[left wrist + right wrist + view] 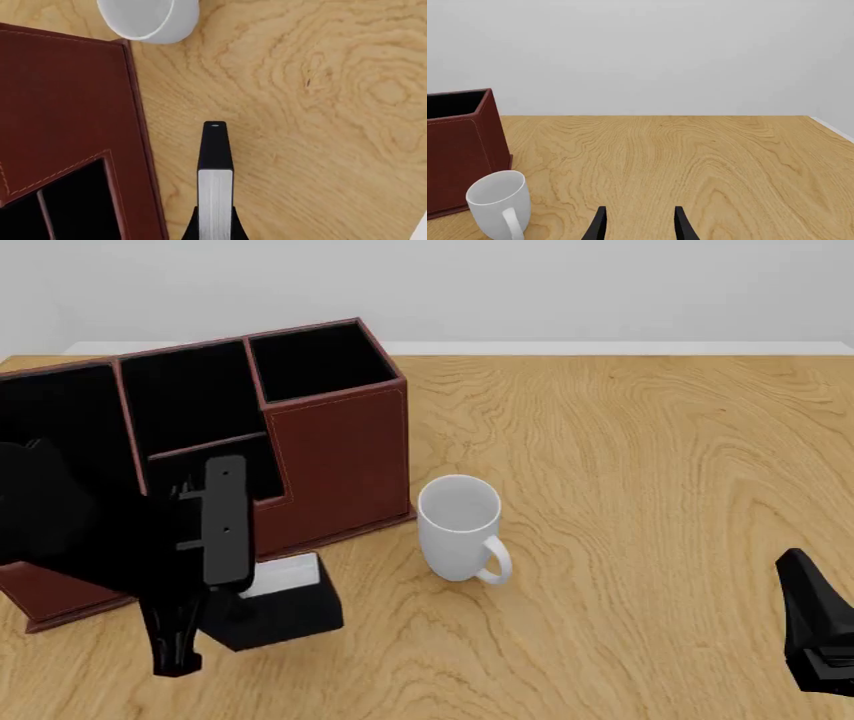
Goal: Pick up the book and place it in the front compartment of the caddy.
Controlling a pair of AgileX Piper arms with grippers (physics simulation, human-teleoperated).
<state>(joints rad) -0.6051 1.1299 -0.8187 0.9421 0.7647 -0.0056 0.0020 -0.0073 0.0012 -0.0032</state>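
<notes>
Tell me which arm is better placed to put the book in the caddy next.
Left. Its end effector already grips the book right beside the caddy. The right end effector is open, empty and far off past the mug.

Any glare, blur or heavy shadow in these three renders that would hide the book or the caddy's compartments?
Front view: sharp, flat light; the left arm covers much of the book, and the caddy compartments read solid black inside. Left wrist view: crisp; the book's page edge shows a soft grey sheen, not glare. Right wrist view: no blur; the mug casts almost no shadow on the table.
</notes>
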